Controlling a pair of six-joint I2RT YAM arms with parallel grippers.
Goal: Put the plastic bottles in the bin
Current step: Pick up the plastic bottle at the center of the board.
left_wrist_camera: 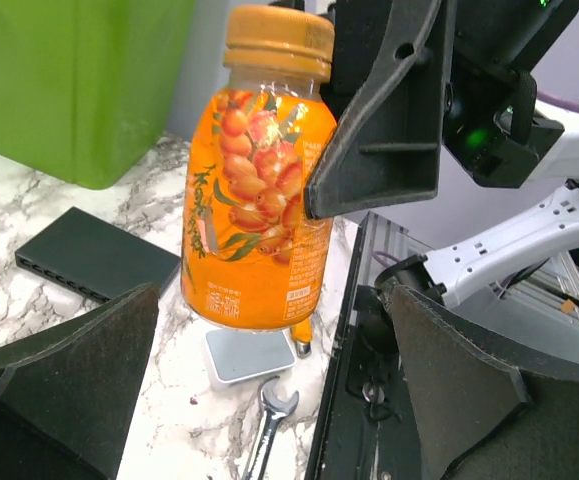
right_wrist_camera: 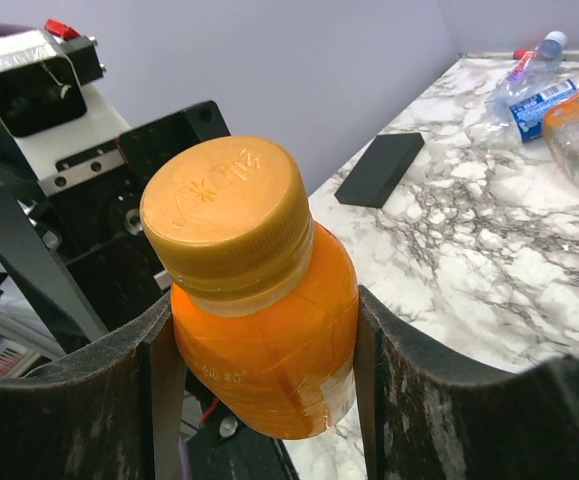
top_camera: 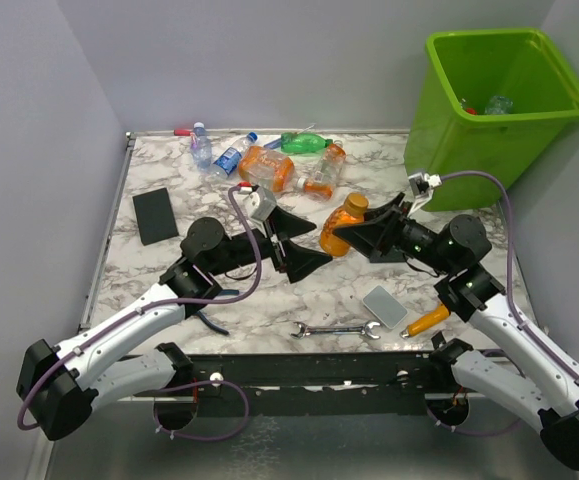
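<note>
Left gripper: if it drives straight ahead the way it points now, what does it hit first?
Most likely the orange bottle, held by the right gripper. It sits dead ahead, in line with the left gripper's open fingers. The remaining gap is hard to judge.

Orange bottle (top_camera: 344, 224), lime-green bin (top_camera: 489, 130)

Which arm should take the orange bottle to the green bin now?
Right. The right gripper is shut on the orange plastic bottle with the orange cap, the left gripper stands wide open, and the tall lime-green plastic bin stands on the right arm's side.
</note>
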